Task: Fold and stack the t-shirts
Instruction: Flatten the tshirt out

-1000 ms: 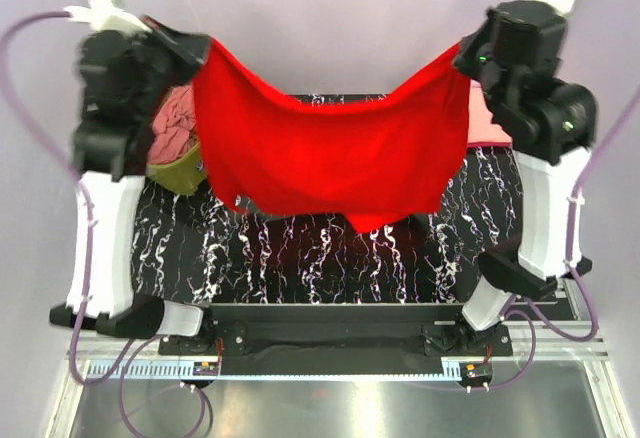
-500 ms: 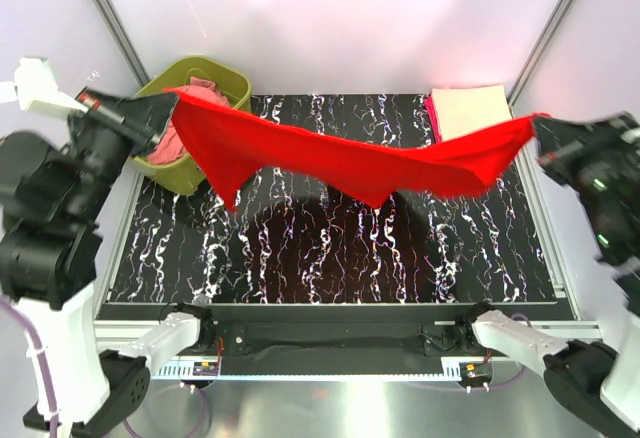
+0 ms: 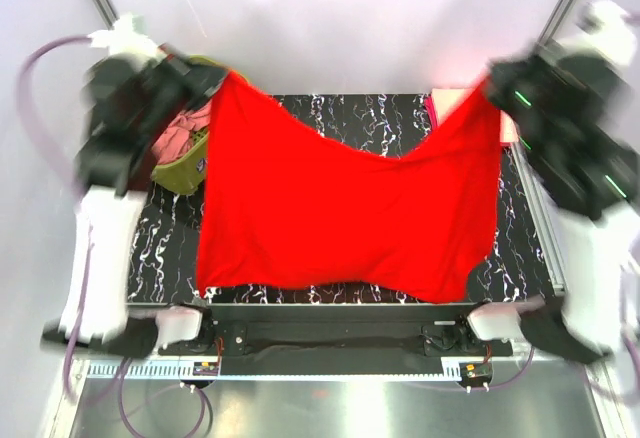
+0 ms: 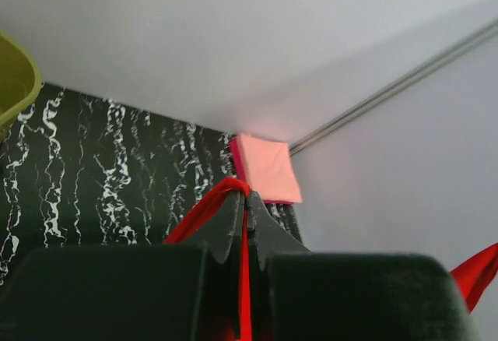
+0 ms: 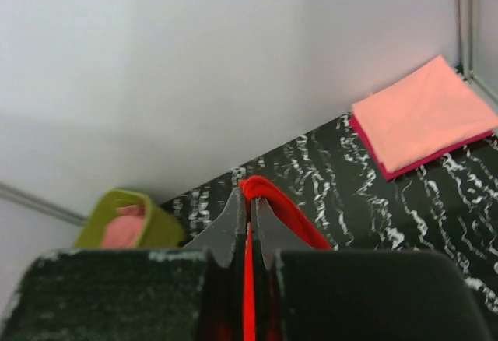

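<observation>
Stacking seems half done: a peach-over-magenta folded cloth stack [image 5: 420,115] lies far right on the black marbled table [image 3: 330,108], a salmon-pink shirt [image 3: 178,136] waits in the olive-green plastic tub [image 3: 185,176], and the left hand [image 3: 218,76] and right hand [image 3: 488,88], both clenched, hang the bright red cloth t-shirt [image 3: 340,213] spread above the table.

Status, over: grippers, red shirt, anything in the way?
Left gripper, right gripper: shut on bright red cloth t-shirt. Shirt hangs spread between them. Folded peach-and-magenta stack, olive-green plastic tub off at far corners.

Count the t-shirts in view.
4: red shirt held between left claw and right claw; salmon-pink shirt in the green tub; peach shirt folded atop magenta shirt, far right. The tub may hide more.
</observation>
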Robot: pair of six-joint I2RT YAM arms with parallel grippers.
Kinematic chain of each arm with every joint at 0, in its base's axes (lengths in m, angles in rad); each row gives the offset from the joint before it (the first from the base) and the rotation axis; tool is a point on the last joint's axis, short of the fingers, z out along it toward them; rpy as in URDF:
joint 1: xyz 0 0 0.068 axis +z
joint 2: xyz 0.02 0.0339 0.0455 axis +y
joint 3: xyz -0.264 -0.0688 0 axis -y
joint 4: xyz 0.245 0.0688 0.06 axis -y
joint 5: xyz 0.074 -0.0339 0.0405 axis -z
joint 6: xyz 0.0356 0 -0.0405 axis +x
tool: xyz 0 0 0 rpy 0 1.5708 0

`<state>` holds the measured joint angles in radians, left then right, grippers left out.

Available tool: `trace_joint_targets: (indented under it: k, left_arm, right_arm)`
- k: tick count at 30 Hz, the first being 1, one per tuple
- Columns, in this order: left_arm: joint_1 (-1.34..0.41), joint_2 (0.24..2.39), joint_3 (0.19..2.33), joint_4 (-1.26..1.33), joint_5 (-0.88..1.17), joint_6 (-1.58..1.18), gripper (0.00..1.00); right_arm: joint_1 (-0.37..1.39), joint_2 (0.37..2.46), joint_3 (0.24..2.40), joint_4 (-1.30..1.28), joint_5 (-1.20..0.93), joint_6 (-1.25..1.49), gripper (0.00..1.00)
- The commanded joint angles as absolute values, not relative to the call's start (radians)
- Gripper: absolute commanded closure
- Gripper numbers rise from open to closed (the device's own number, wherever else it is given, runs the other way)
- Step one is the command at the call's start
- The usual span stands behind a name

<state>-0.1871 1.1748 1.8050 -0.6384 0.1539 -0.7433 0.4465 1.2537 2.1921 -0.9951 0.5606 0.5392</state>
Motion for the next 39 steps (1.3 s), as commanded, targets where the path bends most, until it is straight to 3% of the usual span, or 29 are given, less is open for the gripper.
trace_joint_targets:
  k: [1, 8, 11, 14, 21, 26, 32, 36, 39]
  left_arm:
    - [-0.183, 1.356, 1.802, -0.426, 0.167, -0.762, 1.00]
    - [-0.118, 1.732, 2.239, -0.377, 0.365, -0.928, 1.00]
    - [-0.118, 1.804, 2.430, -0.416, 0.379, -0.933, 1.00]
    - [-0.118, 1.697, 2.387, -0.384, 0.354, -0.917, 1.00]
    - [-0.118, 1.366, 1.988, -0.337, 0.302, -0.821, 1.00]
    - [-0.118, 1.154, 1.653, -0.322, 0.314, -0.767, 1.00]
    - [-0.121, 0.896, 1.035, -0.281, 0.367, -0.778, 1.00]
    - [-0.121, 0.833, 0.824, -0.345, 0.333, -0.736, 1.00]
    - [-0.121, 0.807, 0.752, -0.454, 0.266, -0.697, 1.00]
  right_arm:
    - [0.427, 1.486, 2.294, -0.804, 0.641, 0.367, 1.00]
    - [0.296, 1.821, 2.805, -0.717, 0.559, 0.233, 1.00]
    - [0.278, 1.697, 2.720, -0.565, 0.569, 0.167, 1.00]
    - [0.278, 1.522, 2.519, -0.415, 0.571, 0.132, 1.00]
    - [0.278, 1.359, 2.400, -0.586, 0.595, 0.193, 1.00]
    - [0.278, 1.140, 2.024, -0.812, 0.608, 0.406, 1.00]
    - [0.278, 0.849, 1.441, -0.943, 0.497, 0.699, 1.00]
    - [0.278, 0.756, 1.173, -1.012, 0.384, 0.848, 1.00]
    - [0.278, 0.710, 1.089, -1.063, 0.301, 0.922, 1.00]
